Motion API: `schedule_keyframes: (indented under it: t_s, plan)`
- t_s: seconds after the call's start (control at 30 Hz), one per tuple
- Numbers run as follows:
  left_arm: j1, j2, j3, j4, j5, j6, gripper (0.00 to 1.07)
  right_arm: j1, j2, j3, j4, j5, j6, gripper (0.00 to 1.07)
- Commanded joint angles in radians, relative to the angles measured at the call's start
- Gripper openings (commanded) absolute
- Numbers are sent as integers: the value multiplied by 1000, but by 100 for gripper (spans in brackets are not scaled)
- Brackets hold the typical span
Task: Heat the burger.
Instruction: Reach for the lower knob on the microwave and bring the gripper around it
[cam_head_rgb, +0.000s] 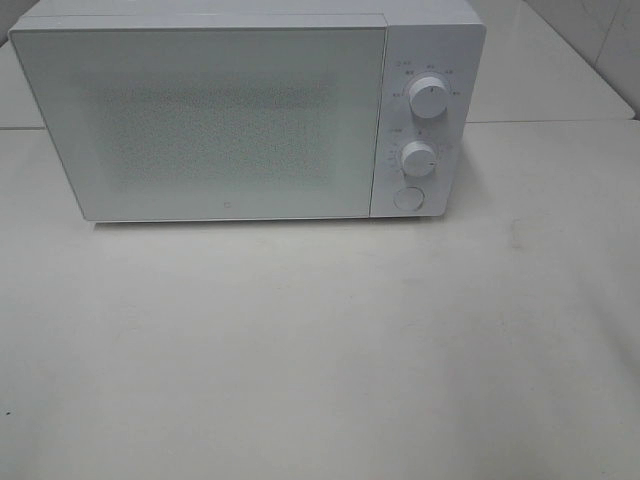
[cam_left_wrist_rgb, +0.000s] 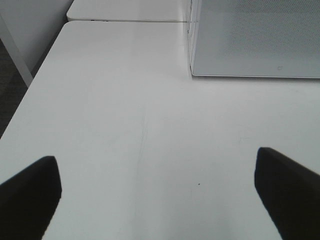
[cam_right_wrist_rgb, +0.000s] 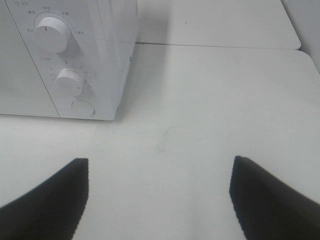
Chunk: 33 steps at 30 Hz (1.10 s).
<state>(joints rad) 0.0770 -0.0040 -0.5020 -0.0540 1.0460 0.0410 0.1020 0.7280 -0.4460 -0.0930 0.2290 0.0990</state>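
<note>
The burger was nowhere I could see. No view showed it, and the dotted panel of the oven door (cam_head_rgb: 200, 120) was too cloudy to tell what lay behind it. That door was shut flush on a boxy white microwave oven (cam_head_rgb: 250, 20), which stood against the far edge of the flat white surface (cam_head_rgb: 320, 350), left of its middle. Down the strip to the right of the door ran a large round white upper knob (cam_head_rgb: 428, 100), a smaller white lower knob (cam_head_rgb: 419, 158) below it, and a round white push button (cam_head_rgb: 407, 198) at the foot. A second white tabletop (cam_head_rgb: 560, 70) butted against the far edge behind the oven.

Nearer to me, the left gripper (cam_left_wrist_rgb: 156, 170) hung over the surface facing the oven's left front corner. Its jaws were spread wide and released, with only tabletop showing between the two dark fingers (cam_left_wrist_rgb: 30, 195). The right gripper (cam_right_wrist_rgb: 160, 172) hung over the surface on the other side, facing the knobs and the oven's right front corner. Its jaws were likewise parted and gripped nothing. Neither gripper touched the oven.
</note>
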Motion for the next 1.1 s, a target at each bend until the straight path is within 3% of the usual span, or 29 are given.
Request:
schedule_keyframes:
  t_s: [0.03,0.83,0.9,0.97,1.0,1.07,1.1]
  plan:
    - [-6,-26,4,-2,-7,-4,100,-8,64,5,0,-103,7,75]
    - [-6,-26,4,-2,-7,-4,100,-5,494,15,46,-807,-30,75]
    - [-6,-26,4,-2,-7,-4,100,31,584,53,148,-1009,-138,75]
    - [-6,-26,4,-2,-7,-4,100,48,607,62,191,-1045,-181,75]
    - [-6,-26,4,-2,-7,-4,100,100,650,74,278,-1120,-268,75]
    - [-6,-26,4,-2,-7,-4,100,123,667,75,313,-1139,-298,75]
    - [-6,-26,4,-2,-7,-4,100,178,699,75,380,-1175,-351,75]
